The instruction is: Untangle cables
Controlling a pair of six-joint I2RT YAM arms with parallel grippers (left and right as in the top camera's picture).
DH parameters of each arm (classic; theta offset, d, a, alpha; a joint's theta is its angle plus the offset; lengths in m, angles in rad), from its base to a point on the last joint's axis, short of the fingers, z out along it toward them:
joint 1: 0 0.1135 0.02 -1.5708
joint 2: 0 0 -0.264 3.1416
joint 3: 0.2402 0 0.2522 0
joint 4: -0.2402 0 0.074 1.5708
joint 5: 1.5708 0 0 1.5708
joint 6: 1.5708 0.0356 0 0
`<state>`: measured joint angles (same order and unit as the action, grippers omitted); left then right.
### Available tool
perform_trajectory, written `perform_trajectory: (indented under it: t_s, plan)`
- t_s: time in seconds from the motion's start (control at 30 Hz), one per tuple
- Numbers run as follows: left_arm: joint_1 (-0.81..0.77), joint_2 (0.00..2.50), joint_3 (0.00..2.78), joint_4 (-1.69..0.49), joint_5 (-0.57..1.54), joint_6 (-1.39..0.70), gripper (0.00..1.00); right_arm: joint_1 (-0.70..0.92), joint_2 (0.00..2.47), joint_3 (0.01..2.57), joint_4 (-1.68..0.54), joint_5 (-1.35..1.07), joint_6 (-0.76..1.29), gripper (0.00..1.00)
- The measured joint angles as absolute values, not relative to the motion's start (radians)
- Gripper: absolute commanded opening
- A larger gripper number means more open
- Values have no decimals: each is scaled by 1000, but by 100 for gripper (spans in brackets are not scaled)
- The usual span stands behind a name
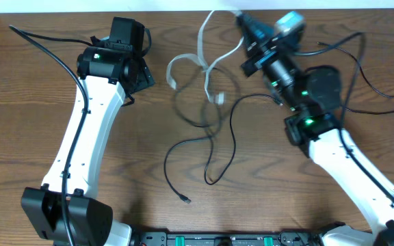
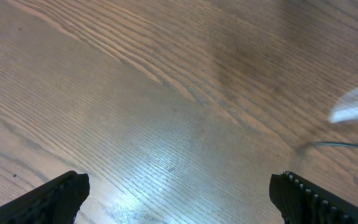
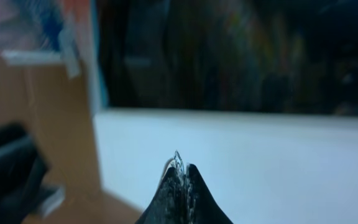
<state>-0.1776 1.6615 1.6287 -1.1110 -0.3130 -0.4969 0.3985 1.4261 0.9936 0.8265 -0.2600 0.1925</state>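
Closest to me, a small plug (image 1: 185, 199) lies at the loose end of one of the black cables (image 1: 233, 130). They wander in slack loops across the middle of the worktop (image 1: 19, 123), crossing each other; which strand lies on top I can't tell. Left of that tangle, the left end effector (image 1: 141, 74) hovers with its jaws spread as wide as they go, nothing between them and only bare wood beneath. Farther back, the white cable hangs in the air, its ends dangling, and climbs toward the far edge. Over there the right end effector (image 1: 241, 19) is clamped fully together. A thin glint at its tips suggests it has the white cable pinched partway along, though that view is blurred. These cords look light, limp and a bit slippery, so I'd expect them to drag along rather than lift cleanly. The plug ends, or a straight run just behind one, probably give the surest hold.
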Motion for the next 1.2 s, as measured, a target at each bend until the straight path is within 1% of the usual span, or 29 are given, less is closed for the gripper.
perform_trajectory:
  t_s: [0.17,0.5,0.67,0.9,1.2]
  plan:
    - [-178,1662,1629,-1111,-313,-497,98,351,1416,1086,817,-250,193,1]
    - [-178,1662,1629,-1111,-313,-497,98,353,1415,1210,752,-248,193,1]
    - [-178,1662,1629,-1111,-313,-497,98,384,1419,1217,667,-249,186,1]
    - [-178,1662,1629,-1111,-313,-497,98,421,1458,1217,679,-250,174,1]
    - [-178,1662,1629,-1111,-313,-497,98,445,1591,1219,553,-253,202,1]
